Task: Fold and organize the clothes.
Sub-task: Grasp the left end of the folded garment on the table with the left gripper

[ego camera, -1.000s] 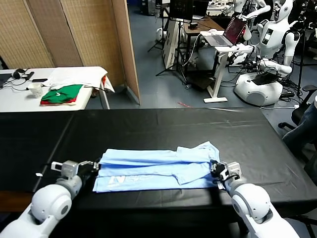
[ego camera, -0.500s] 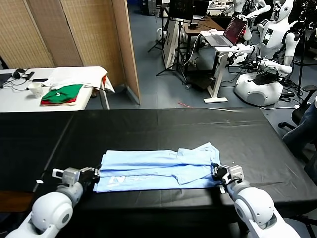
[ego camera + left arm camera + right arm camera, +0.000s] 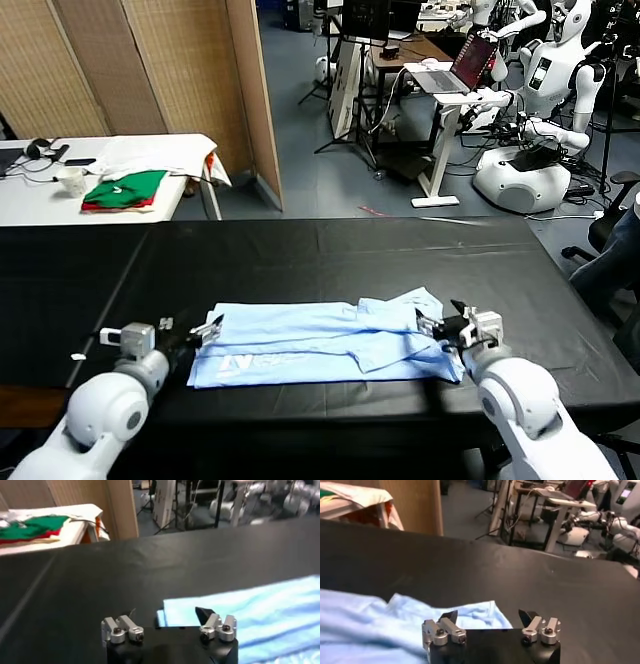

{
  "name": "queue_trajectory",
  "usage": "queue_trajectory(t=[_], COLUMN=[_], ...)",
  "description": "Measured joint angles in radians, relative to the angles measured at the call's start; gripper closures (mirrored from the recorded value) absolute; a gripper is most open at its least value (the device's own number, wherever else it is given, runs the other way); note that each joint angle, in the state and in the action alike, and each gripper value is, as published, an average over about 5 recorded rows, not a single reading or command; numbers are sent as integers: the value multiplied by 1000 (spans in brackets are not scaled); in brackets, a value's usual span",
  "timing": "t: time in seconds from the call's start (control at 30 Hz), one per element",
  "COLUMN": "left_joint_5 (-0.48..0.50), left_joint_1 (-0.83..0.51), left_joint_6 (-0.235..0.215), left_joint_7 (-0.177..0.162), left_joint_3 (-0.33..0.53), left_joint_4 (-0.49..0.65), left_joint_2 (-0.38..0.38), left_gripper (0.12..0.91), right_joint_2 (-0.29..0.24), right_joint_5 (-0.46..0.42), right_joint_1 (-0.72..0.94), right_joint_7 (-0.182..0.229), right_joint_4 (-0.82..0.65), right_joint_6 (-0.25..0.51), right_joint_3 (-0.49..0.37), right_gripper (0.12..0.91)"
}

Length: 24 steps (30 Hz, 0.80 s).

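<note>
Both grippers are standing wide open right now, holding nothing. Over on the left, the left gripper (image 3: 205,329) is hovering at the near left end of the T-shirt (image 3: 320,340), its fingertips just at the cloth's edge; on the right, the right gripper (image 3: 447,326) is poised over the shirt's opposite end, jaws spread above the rumpled sleeve area.

That pale blue shirt is lying flat across the black table (image 3: 300,255), already doubled lengthwise into a long band, white lettering showing near the left end. So one fold looks done; by the look of it, the crosswise folds and the tidying away are remaining.

Now the views are telling different stories: the left wrist camera is showing the left gripper (image 3: 169,625) with one finger over the shirt's corner (image 3: 250,612) and the other over bare table, something the head view isn't resolving. The head view and the left wrist camera are both taking in the green-and-red garments (image 3: 125,190) sitting on the far side table.
</note>
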Motion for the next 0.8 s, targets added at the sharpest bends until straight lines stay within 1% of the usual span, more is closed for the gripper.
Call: queue_trajectory(t=[0.27, 0.33, 0.43, 0.5, 0.53, 0.63, 0.67, 0.73, 0.77, 0.8], left_joint_5=[-32, -34, -34, -34, -33, -32, -31, -30, -30, -29], left_joint_1=[-47, -52, -57, -60, -62, -66, -67, -67, -67, -67], left_joint_6=[3, 5, 8, 9, 9, 10, 11, 11, 11, 11], left_joint_7=[0, 1, 5, 6, 7, 7, 8, 9, 9, 10], left_joint_3=[10, 15, 24, 29, 31, 34, 35, 36, 36, 36], left_joint_4=[76, 84, 90, 94, 97, 106, 109, 112, 113, 113], left_joint_2=[-21, -22, -24, -25, -25, -26, -26, -26, -26, -26], left_gripper=[123, 123, 127, 152, 180, 323, 395, 508, 584, 641], right_joint_2=[24, 26, 28, 29, 30, 35, 37, 41, 44, 47], right_joint_5=[15, 16, 18, 19, 20, 20, 20, 19, 18, 17], right_joint_1=[51, 55, 60, 63, 64, 65, 66, 65, 63, 62], right_joint_7=[1, 0, -3, -6, -8, -12, -13, -12, -11, -8], right_joint_4=[-94, -105, -119, -128, -133, -142, -144, -146, -146, -146], right_joint_6=[6, 7, 9, 10, 11, 15, 17, 22, 26, 30], right_joint_3=[-15, -15, -15, -16, -16, -18, -18, -17, -16, -15], right_gripper=[119, 140, 225, 316, 357, 510, 561, 667, 720, 773])
